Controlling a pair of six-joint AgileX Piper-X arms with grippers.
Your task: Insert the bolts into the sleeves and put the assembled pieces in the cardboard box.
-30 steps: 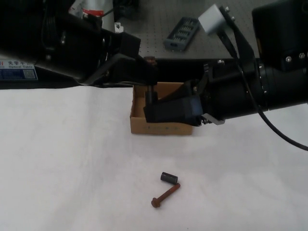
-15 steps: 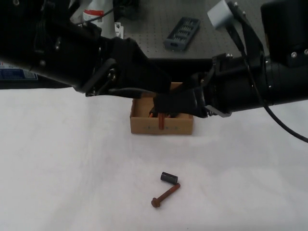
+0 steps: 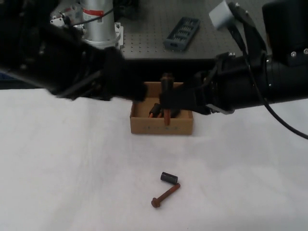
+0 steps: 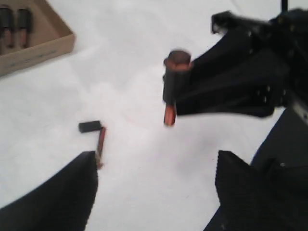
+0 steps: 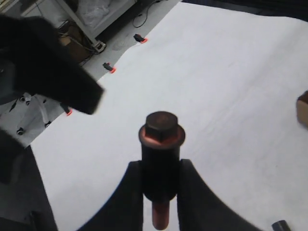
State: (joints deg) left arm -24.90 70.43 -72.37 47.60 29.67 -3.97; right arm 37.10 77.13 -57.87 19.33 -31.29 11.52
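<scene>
Bolt (image 5: 162, 127) seated upright, head up, in a black sleeve (image 5: 160, 173) is clamped by the closed right pincer (image 5: 160, 190), clear of the table (image 3: 72, 168). In the high view it overlaps the cardboard box (image 3: 161, 128), which holds other assembled pieces (image 3: 155, 109). The left pincer (image 4: 155, 159) is open and empty, at 9 o'clock of the box. At 6 o'clock lie a loose sleeve (image 3: 169, 178) and, just beside it, a loose bolt (image 3: 166, 195).

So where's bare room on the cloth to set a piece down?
The white cloth is bare left and right of the loose bolt and sleeve, and in the strip between them and the box. It is crowded by the box, where the right gripper holds an assembled piece.
</scene>
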